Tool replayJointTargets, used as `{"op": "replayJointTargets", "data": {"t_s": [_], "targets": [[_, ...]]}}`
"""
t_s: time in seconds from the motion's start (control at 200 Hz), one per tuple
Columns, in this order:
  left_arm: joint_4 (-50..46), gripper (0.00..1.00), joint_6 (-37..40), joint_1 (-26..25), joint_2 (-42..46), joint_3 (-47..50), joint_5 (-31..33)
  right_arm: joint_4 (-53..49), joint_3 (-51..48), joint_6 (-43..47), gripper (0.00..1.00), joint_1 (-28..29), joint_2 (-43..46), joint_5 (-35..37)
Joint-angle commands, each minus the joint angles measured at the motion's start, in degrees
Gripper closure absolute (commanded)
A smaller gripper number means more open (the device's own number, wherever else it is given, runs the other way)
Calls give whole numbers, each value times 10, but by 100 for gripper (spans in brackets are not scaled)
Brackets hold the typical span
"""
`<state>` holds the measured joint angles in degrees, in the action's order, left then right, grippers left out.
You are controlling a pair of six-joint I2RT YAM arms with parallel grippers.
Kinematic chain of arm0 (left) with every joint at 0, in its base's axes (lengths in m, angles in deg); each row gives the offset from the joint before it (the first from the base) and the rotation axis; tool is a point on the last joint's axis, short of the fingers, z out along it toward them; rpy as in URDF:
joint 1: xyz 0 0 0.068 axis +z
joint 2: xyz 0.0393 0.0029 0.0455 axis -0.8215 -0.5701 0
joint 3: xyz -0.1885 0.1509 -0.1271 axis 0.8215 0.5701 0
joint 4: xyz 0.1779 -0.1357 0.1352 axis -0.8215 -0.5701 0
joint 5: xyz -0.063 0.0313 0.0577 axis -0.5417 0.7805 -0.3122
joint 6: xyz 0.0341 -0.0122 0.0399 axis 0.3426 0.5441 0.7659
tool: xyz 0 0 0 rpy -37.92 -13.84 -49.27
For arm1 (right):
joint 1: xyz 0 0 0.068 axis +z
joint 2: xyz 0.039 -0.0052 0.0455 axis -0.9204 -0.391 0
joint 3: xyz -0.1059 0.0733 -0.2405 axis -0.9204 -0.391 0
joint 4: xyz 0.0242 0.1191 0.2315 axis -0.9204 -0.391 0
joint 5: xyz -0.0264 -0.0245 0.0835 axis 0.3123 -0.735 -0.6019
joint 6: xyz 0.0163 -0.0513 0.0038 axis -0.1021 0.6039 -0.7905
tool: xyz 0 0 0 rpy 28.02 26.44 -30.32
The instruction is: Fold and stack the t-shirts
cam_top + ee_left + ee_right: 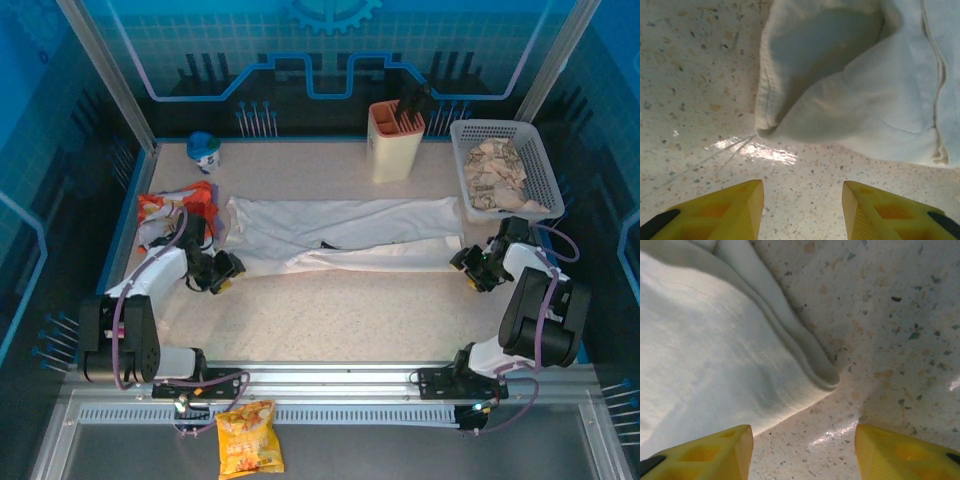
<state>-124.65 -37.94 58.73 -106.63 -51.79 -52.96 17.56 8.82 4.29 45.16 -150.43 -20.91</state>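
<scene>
Top external view: across the middle of the speckled table a white t-shirt is laid left to right, rumpled and partly folded. The left gripper is held at its left end and the right gripper at its right end, both with fingers parted and nothing clamped.

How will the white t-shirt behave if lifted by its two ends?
Probably floppy: the t-shirt lies in soft folds, so its middle would likely sag. Likely light, being thin cloth. Pushed, its hem would probably bunch up rather than slide across the table.
</scene>
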Motion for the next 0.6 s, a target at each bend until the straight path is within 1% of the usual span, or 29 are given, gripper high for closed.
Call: {"op": "replayJointTargets", "data": {"t_s": [0.0,0.105,0.24,0.27,0.29,0.33,0.35,0.37,0.47,0.515,0.595], "targets": [[38,55,-10,4,-10,15,14,20,-4,-4,51,-8,-14,-15],[52,57,-16,4,-12,26,13,29,3,-9,53,-8,-25,-11],[56,58,-15,4,-10,35,15,37,14,-12,56,-8,-43,-8],[53,57,-14,4,-11,35,14,37,17,-13,59,-8,-48,-9],[51,57,-13,4,-10,35,15,39,17,-13,64,-8,-50,-9],[48,57,-13,4,-10,36,16,40,20,-14,69,-9,-54,-11],[47,57,-13,4,-9,37,18,41,21,-14,74,-9,-55,-11],[47,57,-13,4,-8,39,21,41,21,-14,77,-9,-55,-12],[62,55,-14,4,-6,46,37,41,25,-16,83,-10,-58,-10],[75,54,-17,4,-6,47,37,40,26,-14,89,-11,-57,-9],[97,54,-25,4,-12,49,39,41,24,-15,91,-14,-56,-10]]}}
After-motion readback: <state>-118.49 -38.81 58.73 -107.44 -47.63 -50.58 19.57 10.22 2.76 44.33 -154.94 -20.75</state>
